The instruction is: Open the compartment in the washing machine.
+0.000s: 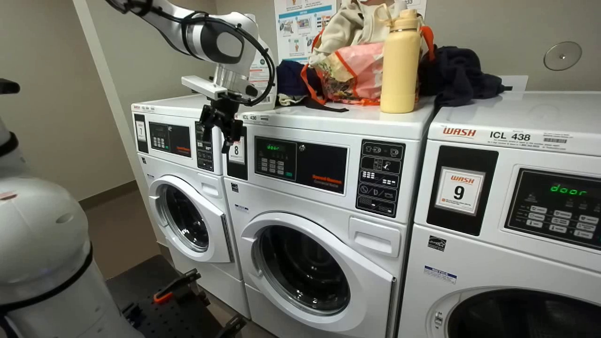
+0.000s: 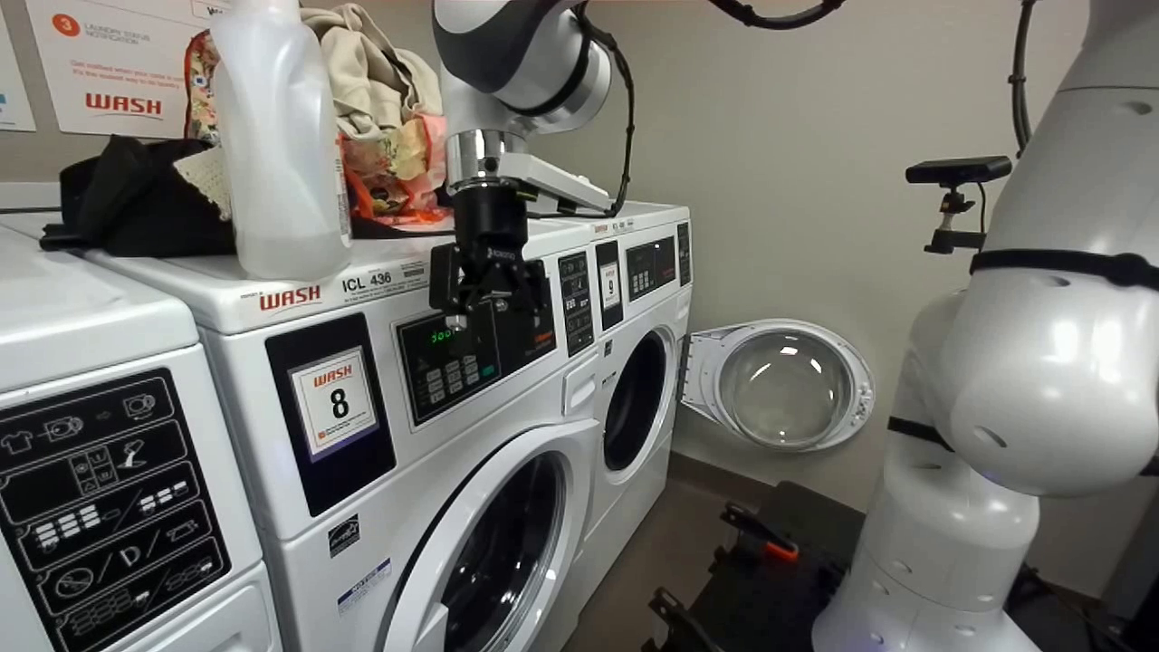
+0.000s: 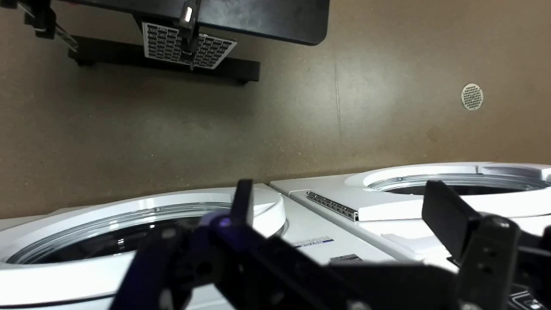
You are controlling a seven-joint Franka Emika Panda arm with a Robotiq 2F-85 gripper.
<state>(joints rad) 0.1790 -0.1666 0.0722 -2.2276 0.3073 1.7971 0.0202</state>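
Note:
The washing machine (image 1: 300, 203), labelled 8, is a white front loader; it also shows in an exterior view (image 2: 308, 589). Its compartment (image 1: 303, 270) is a white detergent drawer above and to the right of the round, grey-rimmed glass door, which looks shut. The door glass also shows in an exterior view (image 2: 507, 543) and at the lower left of the wrist view (image 3: 107, 247). My gripper (image 1: 226, 136) hangs high in front of the label and control strip, above the door and apart from it. The gripper (image 2: 493, 299) is open and empty; its fingers (image 3: 340, 193) stand wide apart and partly cover the door.
Washer 9 (image 1: 441, 258) stands beside it, its door (image 2: 788, 389) swung open. Washer 7 (image 1: 211, 258) has its door shut. A yellow bottle (image 1: 399, 70), a bag (image 1: 361, 75) and a detergent jug (image 2: 281, 154) stand on top. A dark cart (image 1: 173, 314) carries clamps near the base.

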